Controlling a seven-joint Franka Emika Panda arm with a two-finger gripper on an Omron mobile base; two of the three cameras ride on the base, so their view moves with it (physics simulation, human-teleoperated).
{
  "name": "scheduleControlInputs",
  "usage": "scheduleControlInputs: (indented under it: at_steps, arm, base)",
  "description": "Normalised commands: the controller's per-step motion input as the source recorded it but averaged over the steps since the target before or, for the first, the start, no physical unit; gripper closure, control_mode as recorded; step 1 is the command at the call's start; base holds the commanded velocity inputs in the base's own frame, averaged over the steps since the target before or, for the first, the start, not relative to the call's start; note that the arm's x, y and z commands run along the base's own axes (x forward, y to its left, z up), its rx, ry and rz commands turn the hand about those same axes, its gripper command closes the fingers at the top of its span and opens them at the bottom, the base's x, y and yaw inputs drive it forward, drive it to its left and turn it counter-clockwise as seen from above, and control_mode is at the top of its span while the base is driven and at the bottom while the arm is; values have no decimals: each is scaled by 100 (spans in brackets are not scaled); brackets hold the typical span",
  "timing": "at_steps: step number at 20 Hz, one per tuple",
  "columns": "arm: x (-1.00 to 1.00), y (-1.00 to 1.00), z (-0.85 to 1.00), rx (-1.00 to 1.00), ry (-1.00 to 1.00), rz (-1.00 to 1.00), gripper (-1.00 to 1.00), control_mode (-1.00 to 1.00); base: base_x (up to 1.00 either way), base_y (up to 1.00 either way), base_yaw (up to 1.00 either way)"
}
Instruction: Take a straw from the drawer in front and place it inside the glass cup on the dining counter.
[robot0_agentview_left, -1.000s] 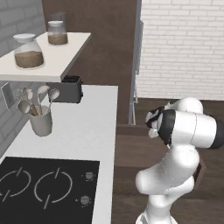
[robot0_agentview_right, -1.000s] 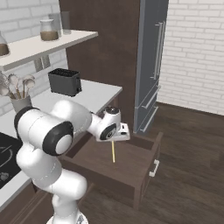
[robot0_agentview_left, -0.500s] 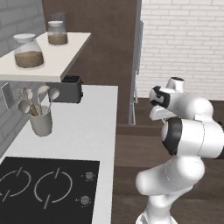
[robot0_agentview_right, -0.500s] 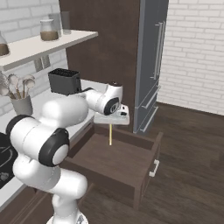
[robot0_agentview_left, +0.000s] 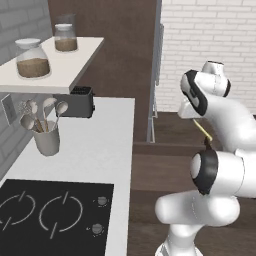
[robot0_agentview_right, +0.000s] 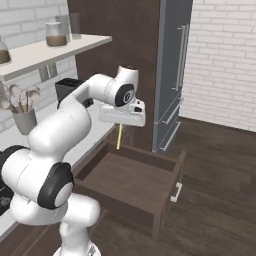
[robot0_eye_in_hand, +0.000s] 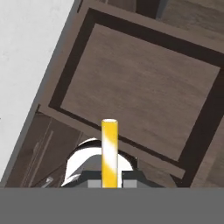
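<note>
My gripper (robot0_agentview_right: 120, 124) is shut on the straw (robot0_agentview_right: 119, 138), a thin yellow stick that hangs straight down from the fingers, well above the drawer (robot0_agentview_right: 131, 181). The drawer stands pulled out, dark brown, its bottom bare. In the hand view the straw (robot0_eye_in_hand: 109, 151) rises between the fingertips, and the drawer (robot0_eye_in_hand: 139, 87) lies open far below it. In the left base view a short piece of the straw (robot0_agentview_left: 202, 130) shows beside the arm's upper links. The glass cup and the dining counter are out of view.
To the left runs a white counter (robot0_agentview_left: 95, 145) with a black cooktop (robot0_agentview_left: 50, 215), a grey utensil holder (robot0_agentview_left: 46, 139) and a dark toaster (robot0_agentview_left: 77, 101). A shelf (robot0_agentview_left: 55, 65) with two jars hangs above. A tall grey fridge (robot0_agentview_right: 172, 70) stands behind the drawer; wooden floor (robot0_agentview_right: 220, 190) lies to the right.
The arm has risen and drawn back a little toward its base, lifting the straw from just over the drawer to well above it. The grip on the straw has stayed shut.
</note>
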Motion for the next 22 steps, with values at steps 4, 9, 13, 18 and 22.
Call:
scheduleControlInputs:
  at_steps: [4, 9, 13, 18, 22]
  arm:
    - [-61, 41, 58, -10, -7, -5, 100, -100]
    - [-43, 53, 16, -17, -9, -8, 100, -100]
    - [-35, 24, 0, -13, -3, -9, 100, -100]
    - [0, 0, 0, 0, 0, 0, 100, 100]
    - [0, 0, 0, 0, 0, 0, 100, 100]
  base:
    - [0, 0, 0]
    - [0, 0, 0]
    - [0, 0, 0]
    - [-100, -7, -15]
    - [-86, -74, -11]
